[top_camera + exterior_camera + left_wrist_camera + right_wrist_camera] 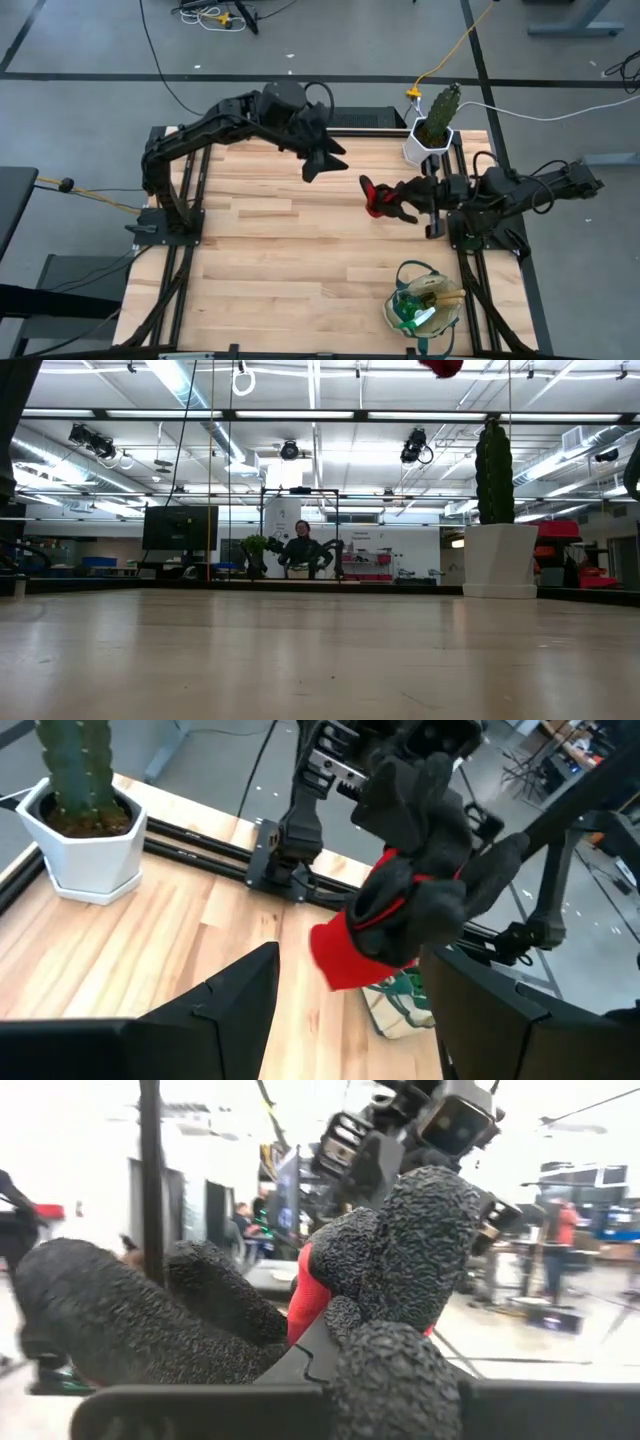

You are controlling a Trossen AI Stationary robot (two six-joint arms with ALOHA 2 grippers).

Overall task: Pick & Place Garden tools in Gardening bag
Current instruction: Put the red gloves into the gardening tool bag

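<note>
The right gripper is closed tight on the red-and-black gloves, which are pinched between its jaws and carried clear of the table; in the right wrist view the knobbly black fingers of the gloves bulge out around the jaws, with the red cuff showing between them. The bundle hangs just ahead of the jaws, its red part lowest, as seen in the left wrist view.

Facing it, a little apart, the left gripper is held in the air with its jaws spread wide and nothing between them; the gloves lie straight beyond its fingertips.

Farther from the right jaws, back toward that arm's base side and near the table's front edge, the gardening bag is found, with something green and white already inside it. To the other side of the right gripper, at the table's far edge, a cactus stands upright in a white pot.
</note>
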